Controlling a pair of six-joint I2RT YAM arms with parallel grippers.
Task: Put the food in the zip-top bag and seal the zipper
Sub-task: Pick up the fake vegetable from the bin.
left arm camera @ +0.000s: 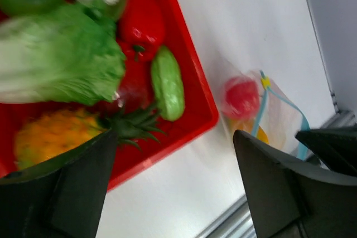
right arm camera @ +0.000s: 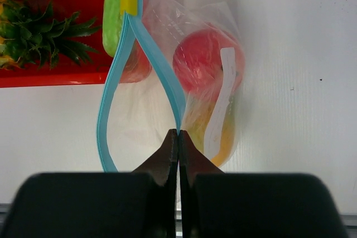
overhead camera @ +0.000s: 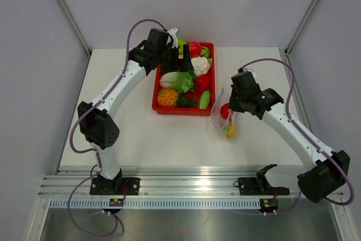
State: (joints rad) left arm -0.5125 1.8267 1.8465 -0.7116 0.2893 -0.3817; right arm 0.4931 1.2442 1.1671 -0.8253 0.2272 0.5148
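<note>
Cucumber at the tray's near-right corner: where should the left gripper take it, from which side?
Pinch the cucumber across its narrow middle, coming straight down from above. It lies flat and long, with the red tray wall along one side and pineapple leaves near the other, so a sideways approach looks blocked. The left gripper is open.

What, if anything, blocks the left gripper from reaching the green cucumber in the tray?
Probably yes, nothing does: the left gripper hangs open above the red tray, and the green cucumber lies uncovered by its rim. Only the pineapple leaves crowd one end.
</note>
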